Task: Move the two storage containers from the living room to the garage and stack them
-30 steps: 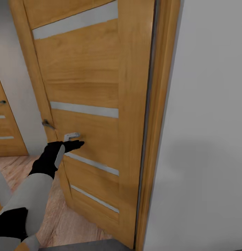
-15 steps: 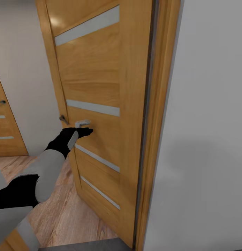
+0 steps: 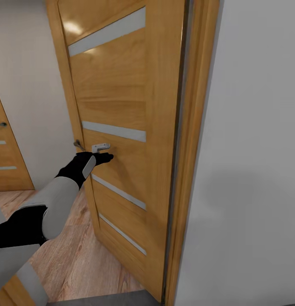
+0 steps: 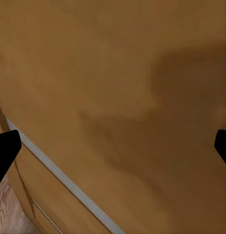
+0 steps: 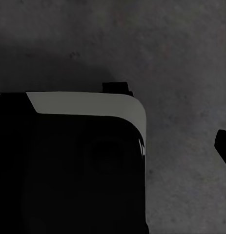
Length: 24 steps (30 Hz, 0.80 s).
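We see a pale grey wall (image 3: 253, 170) taking the whole right side of the head view, plain, no marks. Next to it a tall wooden door frame (image 3: 188, 170), then the wooden door (image 3: 117, 106) itself, swung open away from us, with pale horizontal glass strips across it. In the left wrist view the door's wood (image 4: 113, 97) is very close, one pale strip crossing diagonally. Light wood plank floor (image 3: 75, 259) shows beyond the door, the living room side; a strip of dark grey floor (image 3: 100, 299) sits at the threshold by our base. Right wrist view looks down on the same dark speckled floor (image 5: 181, 58), with a black and grey part of the robot's body (image 5: 69, 161) in front. A second wooden door (image 3: 5, 157) stands at far left against the beige wall. Left arm reaches out; left gripper (image 3: 103, 158) is at the door face just right of the dark handle (image 3: 100, 147), touching or nearly so, we cannot tell. Its fingertips (image 4: 5, 151) sit at opposite edges of the wrist view, so jaws are spread wide, holding nothing. One right fingertip (image 5: 224, 146) shows at the frame edge; we cannot tell that claw's state.
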Available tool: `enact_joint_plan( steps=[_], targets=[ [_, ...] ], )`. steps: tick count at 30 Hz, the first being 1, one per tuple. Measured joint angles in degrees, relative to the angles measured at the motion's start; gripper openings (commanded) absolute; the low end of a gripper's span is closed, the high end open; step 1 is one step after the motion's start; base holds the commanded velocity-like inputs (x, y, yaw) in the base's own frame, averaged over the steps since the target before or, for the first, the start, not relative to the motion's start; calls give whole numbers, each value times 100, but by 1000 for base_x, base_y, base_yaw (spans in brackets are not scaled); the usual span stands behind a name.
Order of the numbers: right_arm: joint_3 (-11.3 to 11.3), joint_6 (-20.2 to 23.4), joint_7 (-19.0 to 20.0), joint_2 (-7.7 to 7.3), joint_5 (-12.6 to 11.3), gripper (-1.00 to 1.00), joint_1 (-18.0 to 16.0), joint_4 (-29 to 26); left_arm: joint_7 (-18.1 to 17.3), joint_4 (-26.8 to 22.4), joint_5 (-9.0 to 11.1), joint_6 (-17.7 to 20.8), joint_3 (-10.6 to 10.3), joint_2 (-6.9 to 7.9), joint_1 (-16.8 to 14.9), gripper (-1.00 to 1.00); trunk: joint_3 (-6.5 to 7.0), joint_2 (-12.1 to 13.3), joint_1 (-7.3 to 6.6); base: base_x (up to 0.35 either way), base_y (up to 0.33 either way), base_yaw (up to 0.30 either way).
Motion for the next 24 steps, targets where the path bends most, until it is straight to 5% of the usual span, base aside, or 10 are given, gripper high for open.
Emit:
enact_joint_plan(
  steps=[9,24],
  targets=[
    [-5,14,-3,10,-1,100,1,2,-4,-34,-98,20,10,31,-2,100,1,-1,0,0,32,-73],
    [-5,16,130,3,-7,100,1,5,-110,-47,-100,55,0,116,6,100,1,-1,0,0,219,-265]
  ],
)
